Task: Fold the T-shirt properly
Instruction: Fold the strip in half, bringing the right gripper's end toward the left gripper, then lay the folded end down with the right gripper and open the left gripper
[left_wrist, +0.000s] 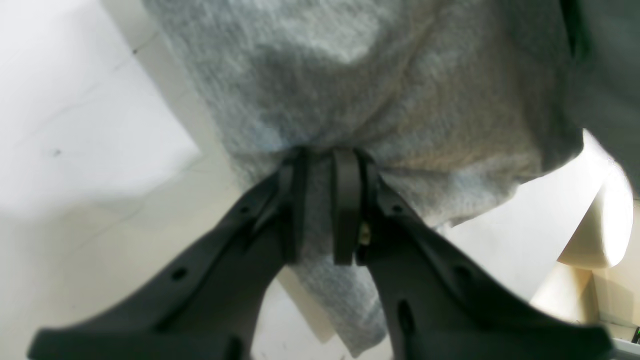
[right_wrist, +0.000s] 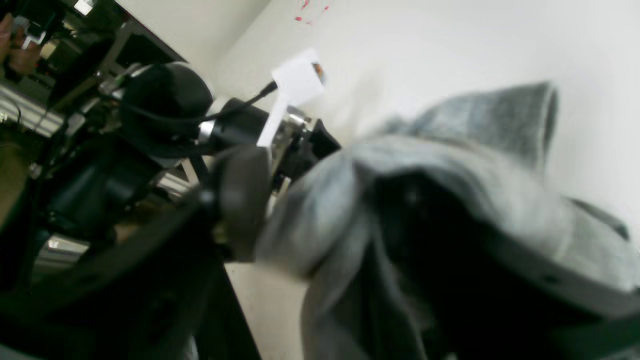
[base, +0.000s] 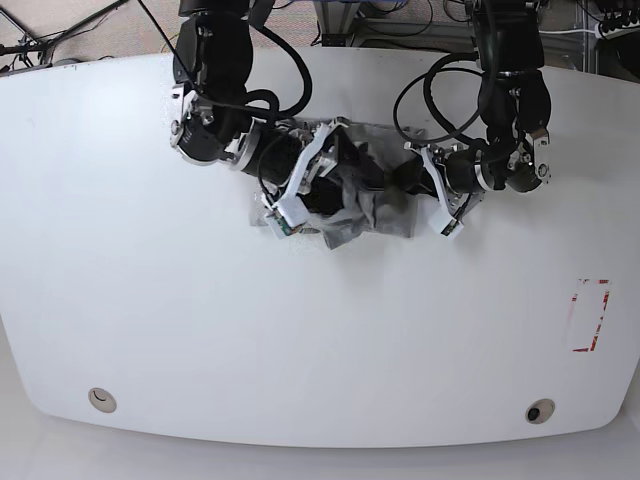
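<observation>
The heather-grey T-shirt (base: 370, 212) lies bunched in a crumpled heap at the middle back of the white table (base: 300, 330), strung between both arms. My left gripper (base: 398, 180) is at the heap's right end. In the left wrist view this left gripper (left_wrist: 325, 157) is shut on a fold of the T-shirt (left_wrist: 400, 100), which hangs above the tabletop. My right gripper (base: 335, 170) is buried in the heap's left side. The right wrist view is blurred, with the T-shirt (right_wrist: 475, 165) draped over the right gripper (right_wrist: 320, 200), which appears wide open in the cloth. No lettering shows.
A red-outlined rectangle (base: 590, 315) is marked on the table at the right. Two round fittings (base: 100, 398) (base: 540, 411) sit near the front edge. The other arm's black joint with a white tag (right_wrist: 295, 82) shows close by in the right wrist view.
</observation>
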